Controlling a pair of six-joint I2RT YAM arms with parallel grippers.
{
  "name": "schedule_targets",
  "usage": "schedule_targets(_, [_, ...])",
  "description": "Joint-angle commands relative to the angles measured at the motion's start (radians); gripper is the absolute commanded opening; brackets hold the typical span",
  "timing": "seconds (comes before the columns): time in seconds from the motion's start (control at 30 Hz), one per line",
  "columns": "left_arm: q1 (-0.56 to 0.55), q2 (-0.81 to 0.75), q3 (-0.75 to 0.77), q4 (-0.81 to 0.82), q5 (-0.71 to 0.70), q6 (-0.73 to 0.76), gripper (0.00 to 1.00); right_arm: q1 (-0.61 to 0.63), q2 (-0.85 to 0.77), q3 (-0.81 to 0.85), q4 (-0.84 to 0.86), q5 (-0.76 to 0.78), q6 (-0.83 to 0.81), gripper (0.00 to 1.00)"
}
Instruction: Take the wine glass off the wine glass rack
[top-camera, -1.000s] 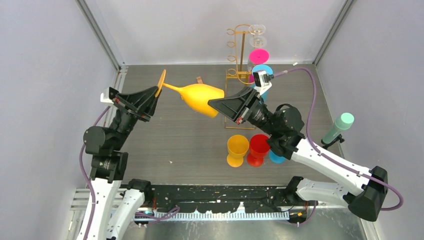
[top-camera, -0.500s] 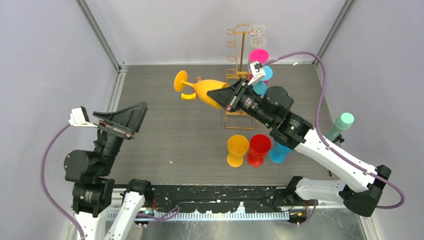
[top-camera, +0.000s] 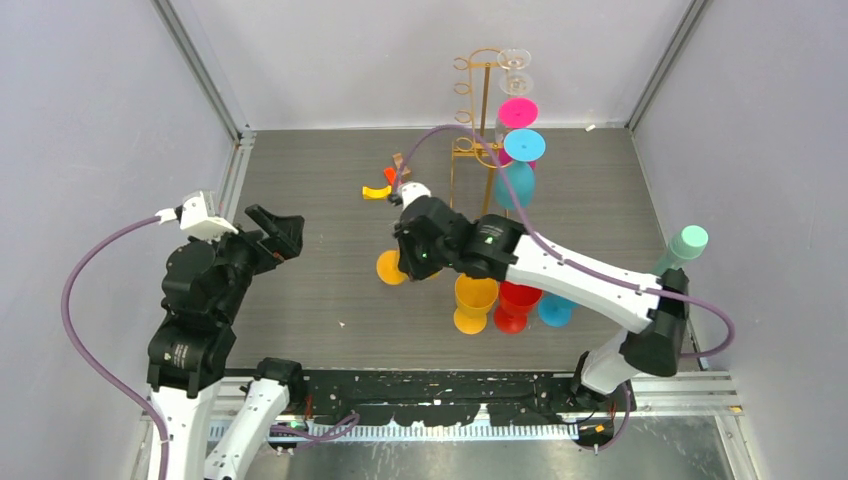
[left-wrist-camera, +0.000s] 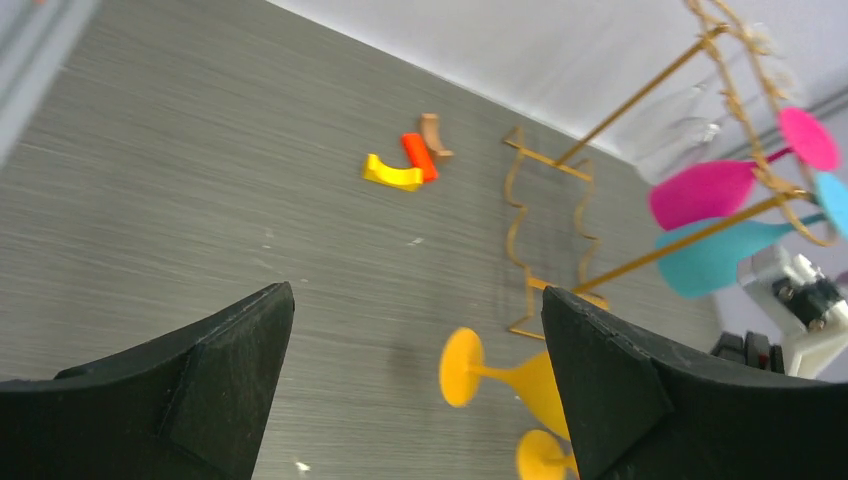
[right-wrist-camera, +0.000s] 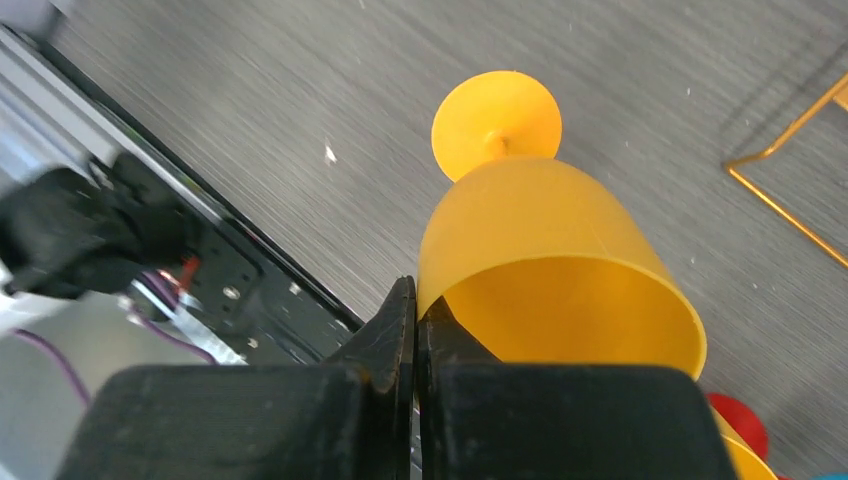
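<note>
My right gripper (right-wrist-camera: 415, 312) is shut on the rim of a yellow wine glass (right-wrist-camera: 548, 250), one finger inside the bowl and one outside. The glass hangs foot-down over the table, its foot (top-camera: 389, 267) left of the standing glasses; I cannot tell if the foot touches the table. The gold wire wine glass rack (top-camera: 474, 100) stands at the back, with a clear (top-camera: 515, 65), a pink (top-camera: 518, 112) and a teal glass (top-camera: 523, 150) hanging on it. My left gripper (top-camera: 283, 235) is open and holds nothing, well left of the yellow glass (left-wrist-camera: 520, 380).
Yellow (top-camera: 475, 295), red (top-camera: 518, 295) and blue (top-camera: 555, 312) glasses stand together near the front, right beside the held glass. Small curved blocks (top-camera: 378, 190) lie left of the rack's base. A mint cylinder (top-camera: 680, 250) stands at the right wall.
My left gripper let go of the yellow glass's foot, opened wide and drew back to the left. My right arm carried the glass from beside the rack down and forward, turning it foot-down.
</note>
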Motion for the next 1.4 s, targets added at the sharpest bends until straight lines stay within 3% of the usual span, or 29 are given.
schedule_targets(0.0, [0.000, -0.017, -0.013, 0.006, -0.140, 0.128, 0.97, 0.045, 0.062, 0.094, -0.156, 0.062, -0.097, 0.00])
schedule_targets(0.5, [0.000, -0.003, -0.068, 0.033, -0.143, 0.155, 0.97, 0.127, 0.236, 0.192, -0.381, -0.060, -0.190, 0.00])
schedule_targets(0.9, [0.000, -0.018, -0.070, 0.031, -0.144, 0.152, 0.98, 0.147, 0.301, 0.213, -0.420, -0.033, -0.186, 0.02])
schedule_targets(1.07, [0.000, -0.030, -0.066, 0.030, -0.151, 0.153, 0.98, 0.147, 0.300, 0.223, -0.422, -0.037, -0.179, 0.28])
schedule_targets(1.37, [0.000, -0.025, -0.056, 0.033, -0.148, 0.160, 0.99, 0.147, 0.203, 0.283, -0.338, -0.051, -0.153, 0.56])
